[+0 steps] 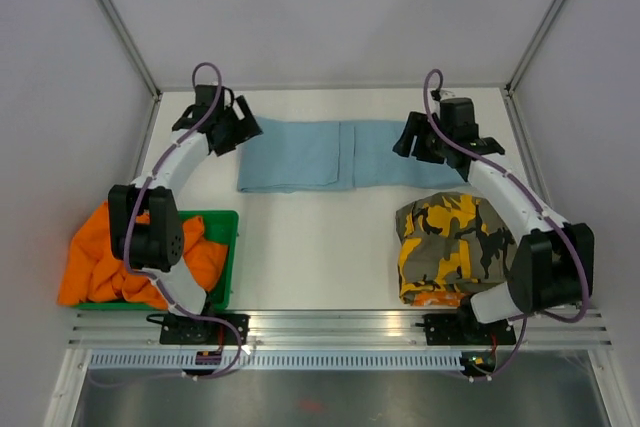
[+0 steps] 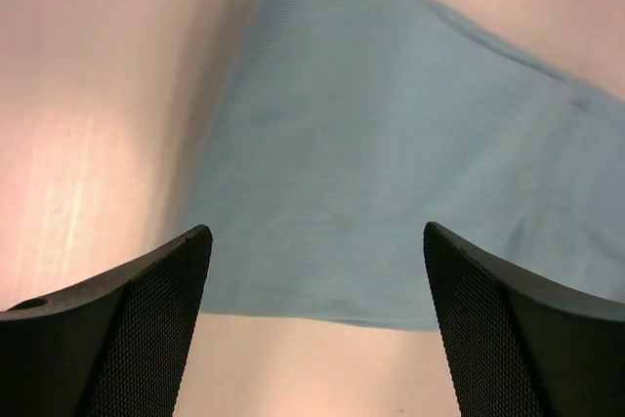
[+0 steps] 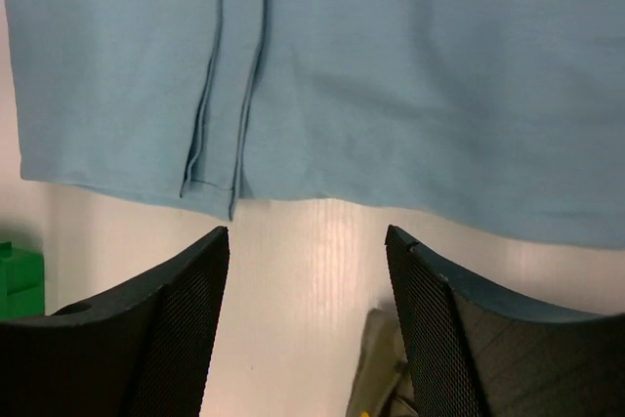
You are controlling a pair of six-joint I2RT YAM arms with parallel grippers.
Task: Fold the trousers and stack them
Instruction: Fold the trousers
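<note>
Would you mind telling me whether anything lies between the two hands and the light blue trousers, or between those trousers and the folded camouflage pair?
Nothing visible does. The left hand and right hand hang open at the ends of the light blue trousers, and only bare table lies between those and the camouflage pair.

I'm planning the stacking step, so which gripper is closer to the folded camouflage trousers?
Right. The right gripper sits just beyond the camouflage trousers, at the light blue trousers' right end; the left gripper is at their left end.
</note>
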